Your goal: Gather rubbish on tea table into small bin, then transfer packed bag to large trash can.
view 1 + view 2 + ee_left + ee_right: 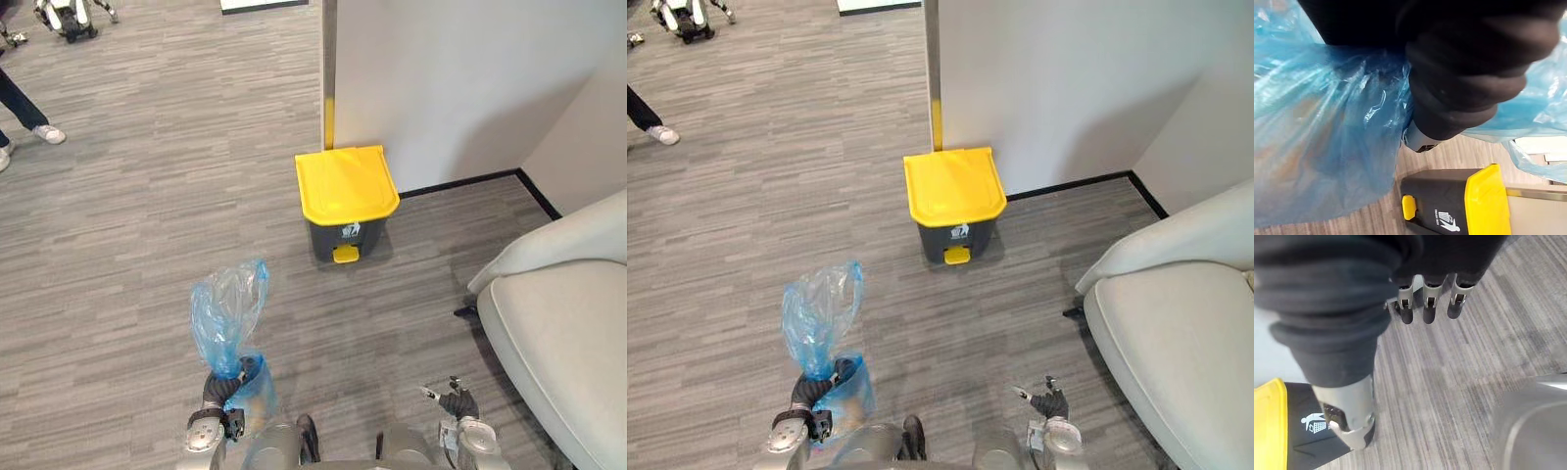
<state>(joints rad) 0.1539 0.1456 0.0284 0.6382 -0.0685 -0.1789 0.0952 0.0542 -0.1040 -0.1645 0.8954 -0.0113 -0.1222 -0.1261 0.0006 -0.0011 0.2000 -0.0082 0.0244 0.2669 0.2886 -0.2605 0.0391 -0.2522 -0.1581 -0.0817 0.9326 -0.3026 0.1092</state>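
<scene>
A blue translucent plastic bag stands up from my left hand, low in the left eye view, left of centre. The hand's fingers are curled round the bag's neck, and the crumpled film wraps close about the hand in the left wrist view. Ahead on the floor stands a dark grey pedal trash can with its yellow lid down, against the foot of a white wall. My right hand hangs low on the right with relaxed fingers, holding nothing.
A pale sofa takes up the right side, close to my right hand. The white wall ends in a corner post just behind the can. A person's leg and white shoe and a small machine are far off at the upper left on the grey floor.
</scene>
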